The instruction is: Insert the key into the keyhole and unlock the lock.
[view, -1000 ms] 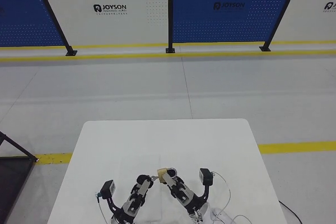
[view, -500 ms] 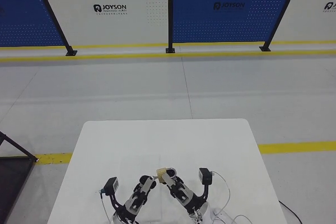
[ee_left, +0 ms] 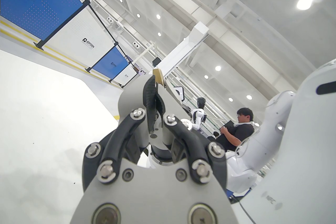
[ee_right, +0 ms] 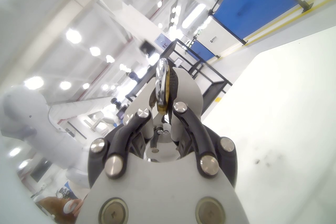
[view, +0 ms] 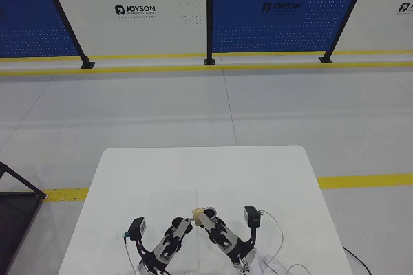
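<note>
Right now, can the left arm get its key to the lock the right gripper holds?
Probably yes: the key in the left gripper sits just beside the lock in the right gripper, nothing between them. The keyhole itself is hidden.

Left gripper of pale grey metal plates, with black curved link bars, silver hex and cross-head screws and ribbed black rubber pads. Right gripper alike in grey and black, with smooth round silver bolts. Glossy white rounded arm shells, trailed by a thin white cable.
</note>
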`<state>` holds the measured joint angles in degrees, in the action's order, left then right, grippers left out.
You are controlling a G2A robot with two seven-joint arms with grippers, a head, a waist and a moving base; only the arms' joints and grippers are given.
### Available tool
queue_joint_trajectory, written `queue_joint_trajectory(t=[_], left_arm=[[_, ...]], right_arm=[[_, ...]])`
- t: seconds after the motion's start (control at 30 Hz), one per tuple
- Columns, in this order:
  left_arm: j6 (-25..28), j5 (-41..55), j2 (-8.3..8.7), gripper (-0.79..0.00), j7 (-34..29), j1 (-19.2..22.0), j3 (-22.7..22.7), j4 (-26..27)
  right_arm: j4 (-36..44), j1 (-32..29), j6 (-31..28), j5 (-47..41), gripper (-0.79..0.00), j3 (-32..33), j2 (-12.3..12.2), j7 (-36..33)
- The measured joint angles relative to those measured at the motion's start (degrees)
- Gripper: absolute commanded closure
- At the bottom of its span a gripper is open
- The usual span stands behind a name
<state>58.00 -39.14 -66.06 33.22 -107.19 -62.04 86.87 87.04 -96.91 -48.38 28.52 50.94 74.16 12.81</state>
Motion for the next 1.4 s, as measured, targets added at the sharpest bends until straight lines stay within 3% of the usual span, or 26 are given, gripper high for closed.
queue_joint_trajectory(t=[0.27, 0.8, 1.07, 1.23, 1.4], left_arm=[[-0.52, -5.6, -0.52, 0.0, 3.96, -0.33, -0.32, -0.79], [-6.51, -18.66, -1.73, 0.0, 15.38, -1.16, 0.01, -1.87], [-9.59, -22.75, -1.96, 0.0, 18.84, -1.25, 0.26, -2.03], [-8.61, -22.13, -1.91, 0.0, 19.05, -1.0, 0.17, -2.28], [-11.69, -24.25, -1.91, 0.0, 19.62, -1.17, -0.17, -1.49]], right_arm=[[0.35, -0.14, 0.68, 0.2, 0.0, -0.03, -0.12, -1.46], [0.68, -0.09, 2.34, 0.29, 0.0, -0.17, -0.17, -2.35], [0.77, -0.31, 2.75, 0.77, 0.0, -0.18, -0.18, -1.9], [0.88, -0.62, 2.72, 1.12, 0.0, -0.09, -0.23, -1.6], [1.01, -0.82, 2.75, 1.33, 0.0, -0.04, -0.27, -1.39]])
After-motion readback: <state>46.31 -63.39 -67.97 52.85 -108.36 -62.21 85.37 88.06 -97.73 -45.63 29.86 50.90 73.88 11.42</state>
